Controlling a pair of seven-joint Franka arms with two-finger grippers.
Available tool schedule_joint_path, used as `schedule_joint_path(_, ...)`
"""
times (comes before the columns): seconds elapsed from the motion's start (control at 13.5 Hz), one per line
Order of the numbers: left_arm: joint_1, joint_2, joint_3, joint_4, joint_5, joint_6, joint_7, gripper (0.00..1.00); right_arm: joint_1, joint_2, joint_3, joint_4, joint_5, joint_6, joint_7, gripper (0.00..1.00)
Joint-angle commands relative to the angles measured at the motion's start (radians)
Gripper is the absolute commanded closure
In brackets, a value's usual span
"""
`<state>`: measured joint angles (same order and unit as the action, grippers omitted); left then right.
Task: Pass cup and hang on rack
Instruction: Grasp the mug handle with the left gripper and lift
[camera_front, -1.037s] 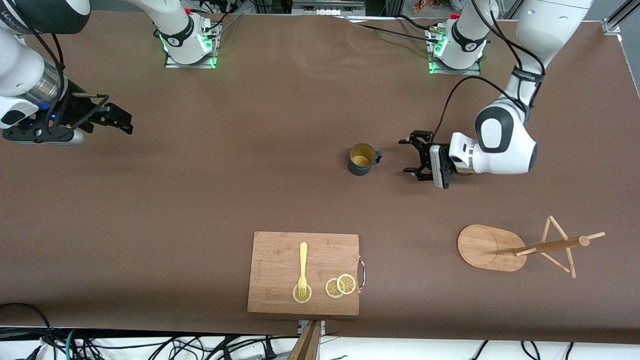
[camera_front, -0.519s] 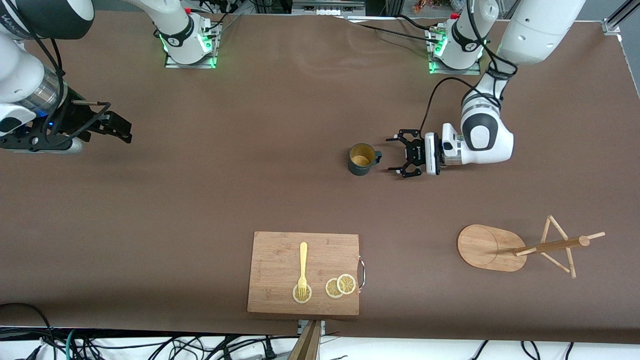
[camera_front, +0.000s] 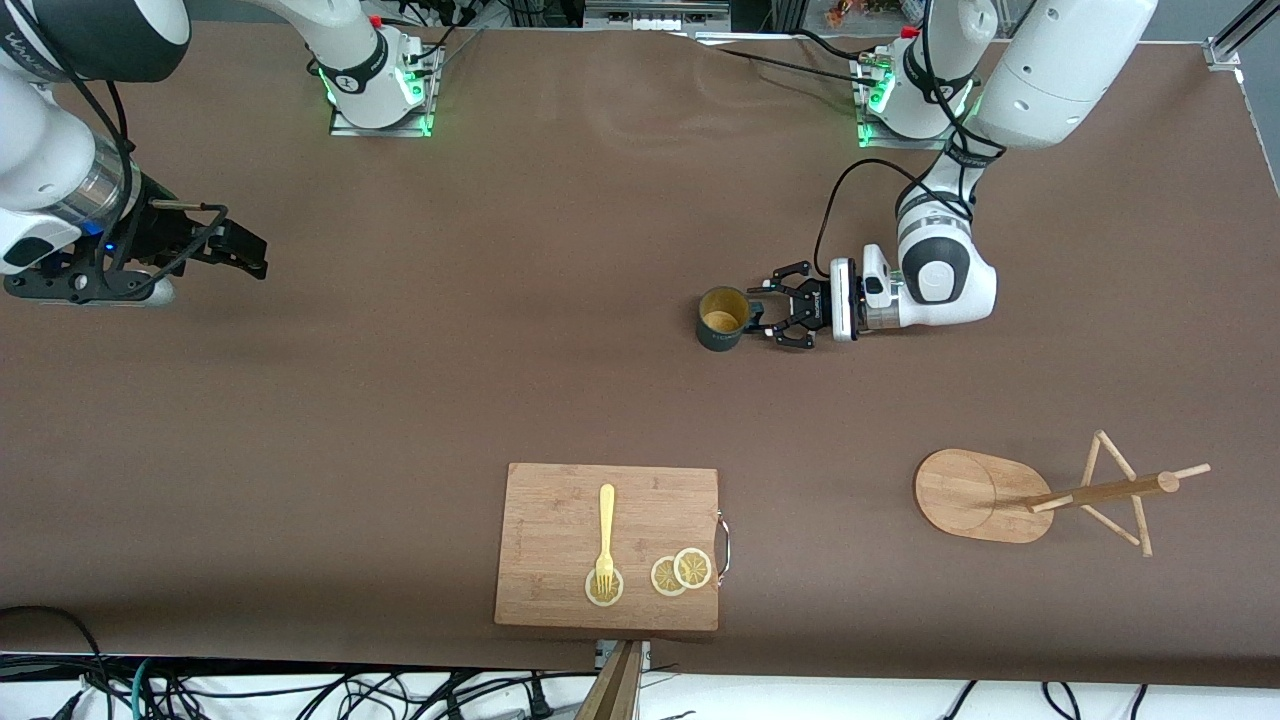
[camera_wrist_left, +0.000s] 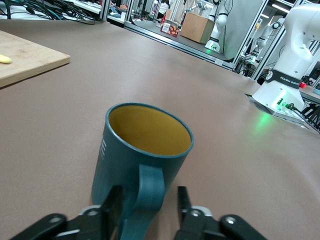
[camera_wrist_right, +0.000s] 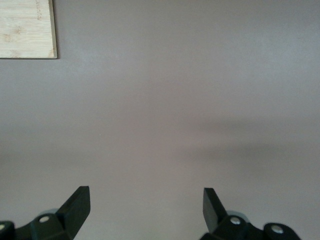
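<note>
the step in hand is the first pick-up of the cup (camera_front: 722, 320), which stands upright on the table near the middle of the front view, a little toward the left arm's end, its yellowish inside showing; the left gripper (camera_front: 768, 322) lies low and level just beside it, on the handle side; in the left wrist view the fingers (camera_wrist_left: 112, 205) stand narrow on either side of the handle (camera_wrist_left: 148, 192), with a gap showing between the handle and one finger, so i judge the grip not yet made; the cup rests on the table, not lifted.

the right gripper (camera_front: 240, 250) waits with its jaws wide over bare table, in the upper part of the front view at the right arm's end, holding nothing.

the next move, as i judge it, calls for clamping squarely on the handle without nudging the cup over, then a straight lift; the rack (camera_front: 985, 495) stands lower in the frame toward the left arm's end, well apart from the cup, its pegs bare.

counted: one cup; one rack; one cutting board (camera_front: 560, 500) at the lower middle of the frame; one fork (camera_front: 605, 530) on it; three lemon slices (camera_front: 692, 567) on it, one under the fork's tines; two grippers.
</note>
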<state>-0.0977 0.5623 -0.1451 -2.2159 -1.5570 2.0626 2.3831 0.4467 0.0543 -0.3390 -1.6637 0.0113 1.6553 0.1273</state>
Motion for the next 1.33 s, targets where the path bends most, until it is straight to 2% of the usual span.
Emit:
schedule_joint_path(0.0,0.004,0.016,-0.002,0.034,-0.035,-0.001,0.047,0.97,-0.205,-0.013,0.212,0.004,0.001,-0.02,0.006,0.0)
schedule_joint_path(0.07,0.007,0.017,-0.002,0.047,-0.037,-0.001,0.042,0.97,-0.28,-0.016,0.285,0.001,0.003,-0.02,0.006,0.0)
schedule_joint_path(0.15,0.01,0.019,-0.004,0.05,-0.037,-0.005,0.033,0.97,-0.325,-0.019,0.322,-0.008,0.003,-0.017,0.006,0.0)
schedule_joint_path(0.44,0.067,-0.013,0.001,0.056,-0.015,-0.143,-0.151,0.97,-0.329,-0.019,0.322,-0.008,0.003,-0.014,0.005,0.0)
schedule_joint_path(0.59,0.108,-0.06,0.005,0.058,0.09,-0.183,-0.273,0.97,-0.33,-0.016,0.321,-0.007,0.004,-0.012,0.005,0.0)
schedule_joint_path(0.81,0.232,-0.123,0.006,0.062,0.254,-0.298,-0.46,0.96,-0.33,-0.016,0.321,-0.002,0.004,-0.008,0.005,0.0)
schedule_joint_path(0.96,0.31,-0.134,0.007,0.062,0.343,-0.357,-0.508,0.96,-0.33,-0.014,0.321,-0.002,0.006,0.0,0.005,0.0)
schedule_joint_path(1.26,0.498,-0.125,0.01,0.064,0.4,-0.439,-0.592,0.96,-0.33,-0.016,0.321,-0.002,0.006,-0.005,0.005,0.0)
